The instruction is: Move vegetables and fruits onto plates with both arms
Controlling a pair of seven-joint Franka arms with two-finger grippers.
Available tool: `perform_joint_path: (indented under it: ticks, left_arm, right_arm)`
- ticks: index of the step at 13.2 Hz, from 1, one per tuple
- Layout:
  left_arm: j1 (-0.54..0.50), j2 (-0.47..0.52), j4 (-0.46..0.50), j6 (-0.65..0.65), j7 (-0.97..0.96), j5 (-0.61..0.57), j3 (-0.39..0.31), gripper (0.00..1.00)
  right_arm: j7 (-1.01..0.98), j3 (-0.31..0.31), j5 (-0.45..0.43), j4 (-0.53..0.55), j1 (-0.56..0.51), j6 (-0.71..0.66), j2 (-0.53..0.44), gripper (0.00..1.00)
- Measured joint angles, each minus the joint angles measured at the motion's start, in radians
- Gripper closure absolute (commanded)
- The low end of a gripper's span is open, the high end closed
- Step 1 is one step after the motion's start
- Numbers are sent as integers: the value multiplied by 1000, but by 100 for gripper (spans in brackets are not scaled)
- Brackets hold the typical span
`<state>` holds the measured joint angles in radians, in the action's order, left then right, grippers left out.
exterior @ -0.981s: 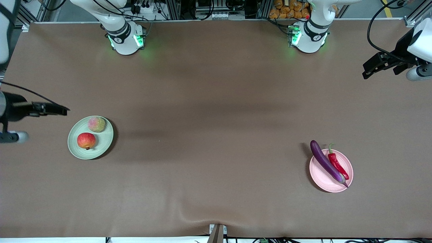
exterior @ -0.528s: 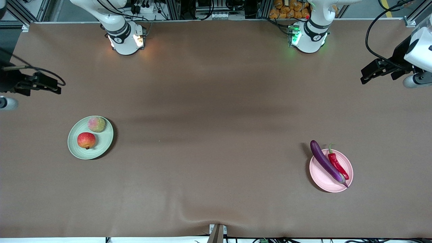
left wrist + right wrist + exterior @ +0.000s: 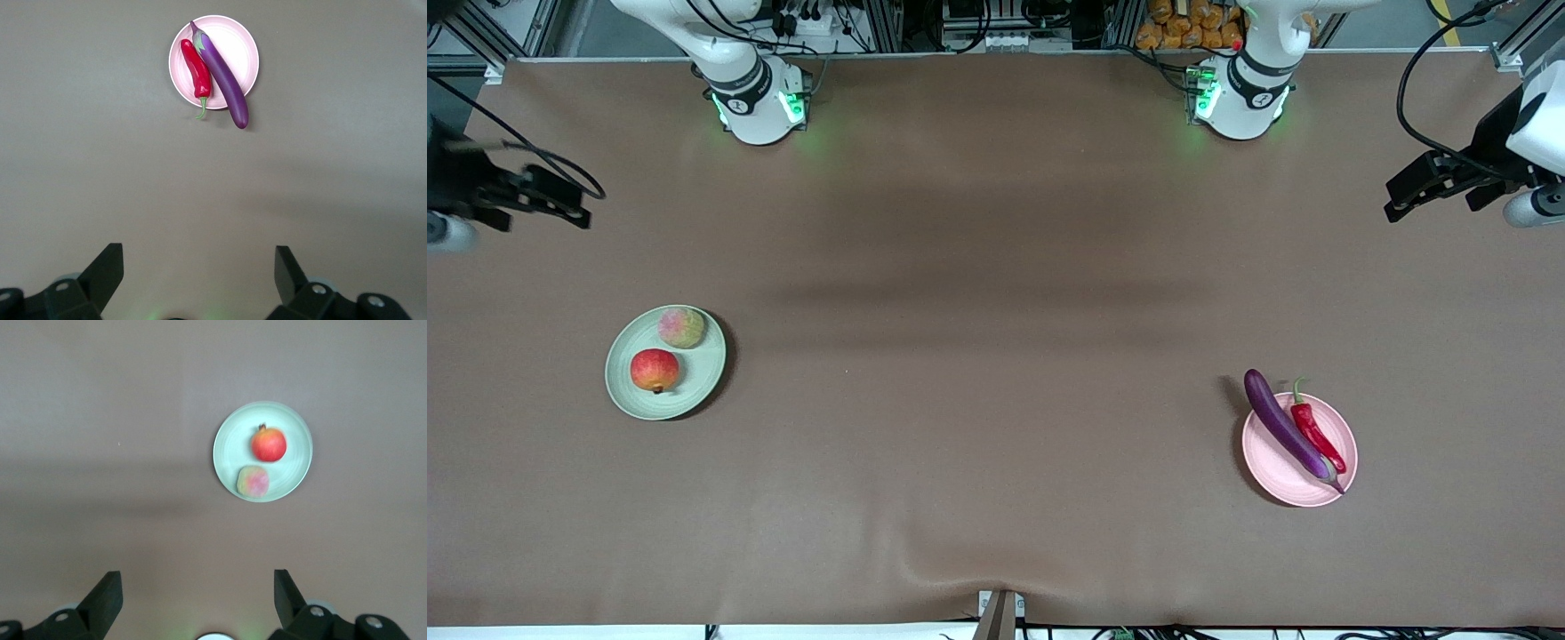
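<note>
The purple eggplant (image 3: 1285, 427) and the red chili (image 3: 1316, 431) lie on the pink plate (image 3: 1276, 476), with the eggplant's thick end over the rim. The peach (image 3: 681, 327) and the pomegranate (image 3: 655, 370) sit on the green plate (image 3: 698, 373). My left gripper (image 3: 1400, 197) is open and empty, high over the left arm's end of the table. In the left wrist view (image 3: 199, 257) it looks down at the eggplant (image 3: 223, 77), chili (image 3: 197, 67) and pink plate (image 3: 243, 47). My right gripper (image 3: 574, 204) is open and empty over the right arm's end. In the right wrist view (image 3: 198, 581) it sees the pomegranate (image 3: 269, 445), peach (image 3: 253, 482) and green plate (image 3: 293, 430).
The brown table cover (image 3: 996, 356) spans the view, with a wrinkle at its front edge. The two green-lit arm bases (image 3: 760, 107) stand along the edge farthest from the front camera.
My right gripper has moved away from the green plate toward the robots' side of the table. My left gripper has shifted only slightly. The items on both plates have not moved.
</note>
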<state>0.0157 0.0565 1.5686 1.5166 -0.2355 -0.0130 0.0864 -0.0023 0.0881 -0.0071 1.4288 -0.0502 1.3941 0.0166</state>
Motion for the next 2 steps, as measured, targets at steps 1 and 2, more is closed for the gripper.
perform_joint_path:
  ticks: [1,2]
  left_arm:
    - [0,0,0,0,0,0,0,0]
    - [0,0,0,0,0,0,0,0]
  right_arm:
    - [0,1,-8,-33,12,-35,-5,0]
    - [0,1,-9,-43,15,-64,-10,0]
